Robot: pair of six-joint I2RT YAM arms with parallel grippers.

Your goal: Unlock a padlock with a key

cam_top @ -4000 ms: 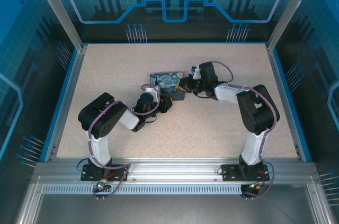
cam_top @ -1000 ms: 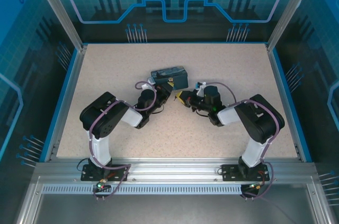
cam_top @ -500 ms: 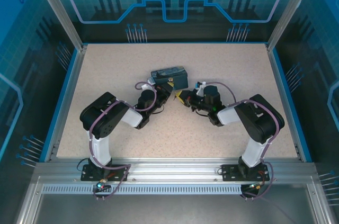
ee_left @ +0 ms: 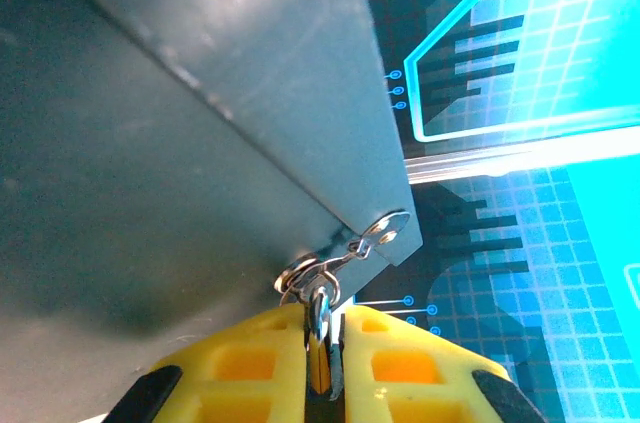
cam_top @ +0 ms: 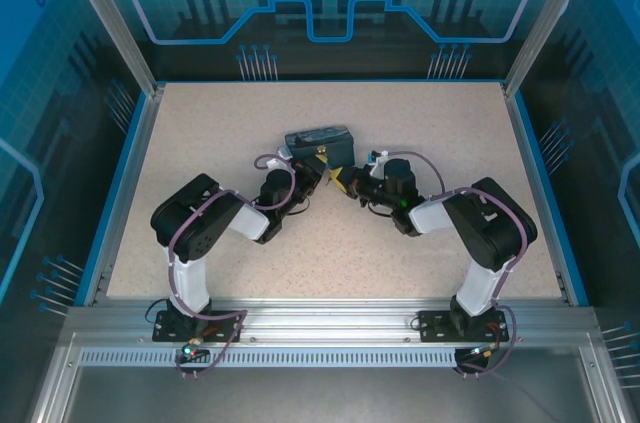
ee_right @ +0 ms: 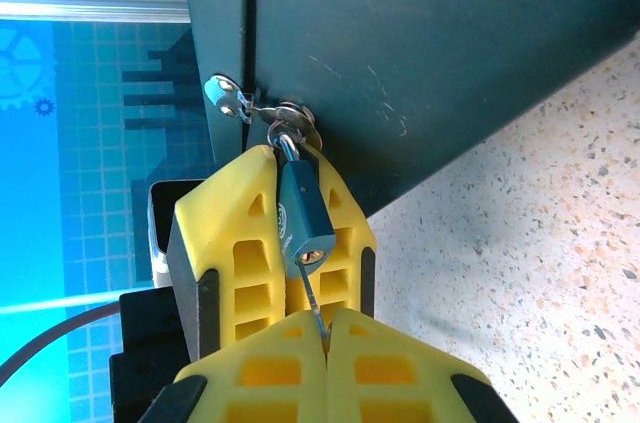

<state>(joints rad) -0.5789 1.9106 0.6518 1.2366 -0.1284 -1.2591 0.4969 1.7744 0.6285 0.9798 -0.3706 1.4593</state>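
Nearest, we see the right gripper (ee_right: 326,321) clamped tight on the key (ee_right: 311,301), whose tip meets the bottom of the padlock (ee_right: 303,215). The left gripper (ee_left: 320,328) pinches the padlock, which hangs from the hasp (ee_right: 290,123) of the tin (ee_right: 420,53).

tin (cam_top: 318,139) tipped up, right arm (cam_top: 445,211) drawn back

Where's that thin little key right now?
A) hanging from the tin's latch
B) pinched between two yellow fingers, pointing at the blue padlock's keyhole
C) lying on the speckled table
B: in the right wrist view the right gripper is shut on the key, whose tip points up at the keyhole of the padlock.
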